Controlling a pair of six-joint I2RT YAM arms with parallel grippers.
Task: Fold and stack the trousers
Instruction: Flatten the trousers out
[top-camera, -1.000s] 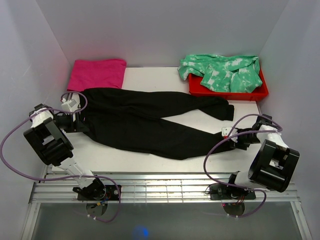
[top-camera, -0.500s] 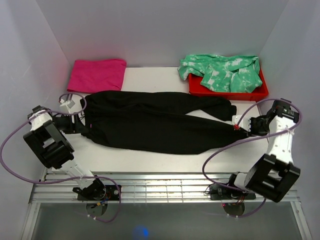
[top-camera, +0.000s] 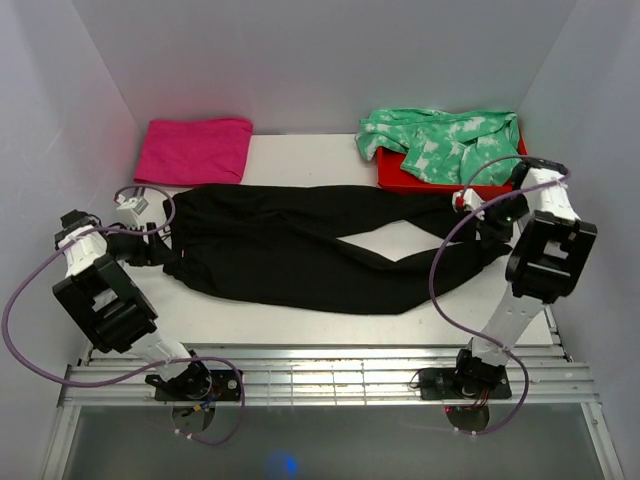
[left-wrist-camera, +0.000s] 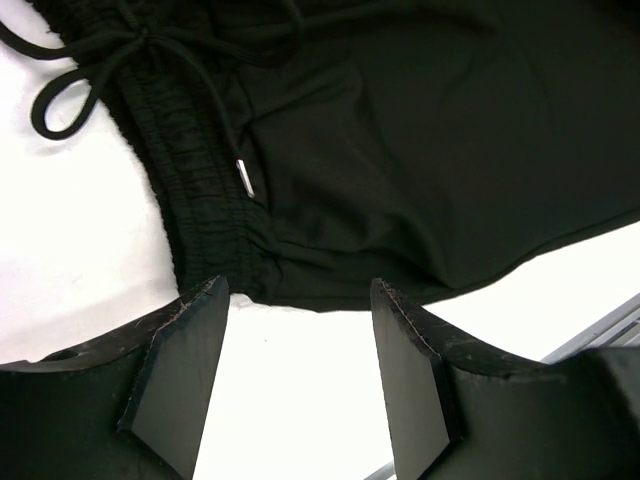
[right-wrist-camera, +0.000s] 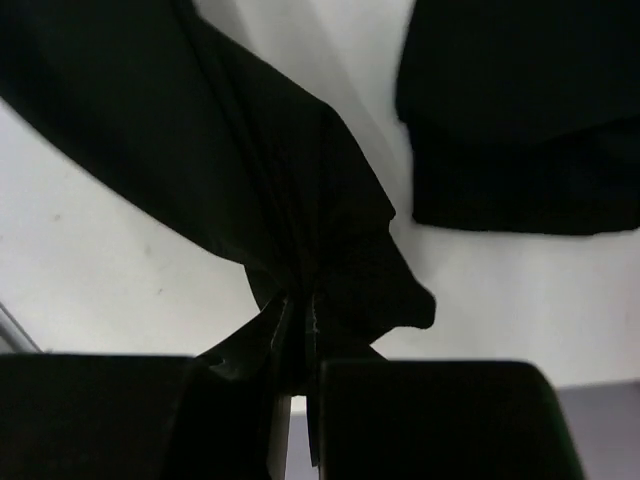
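Note:
The black trousers (top-camera: 290, 250) lie spread across the white table, waistband to the left and legs to the right, with a gap of table between the legs. My left gripper (top-camera: 160, 247) stands open at the waistband; in the left wrist view its jaws (left-wrist-camera: 298, 305) hold nothing and the elastic waistband (left-wrist-camera: 200, 200) with its drawstring lies just beyond the fingertips. My right gripper (top-camera: 487, 222) is shut on the cuff end of the near leg, close to the far leg's cuff. The right wrist view shows bunched black fabric (right-wrist-camera: 330, 250) pinched in the jaws (right-wrist-camera: 298, 315), and the other cuff (right-wrist-camera: 520, 130) lies beside it.
A folded magenta-pink cloth (top-camera: 195, 148) lies at the back left. A red tray (top-camera: 460, 187) at the back right holds a green-and-white tie-dye garment (top-camera: 445, 140), just behind the right gripper. White walls close in both sides. A metal rail (top-camera: 320, 375) runs along the near edge.
My right gripper closed on the near leg's cuff and carried it right and back, towards the far leg's cuff. The left gripper stayed open at the waistband.

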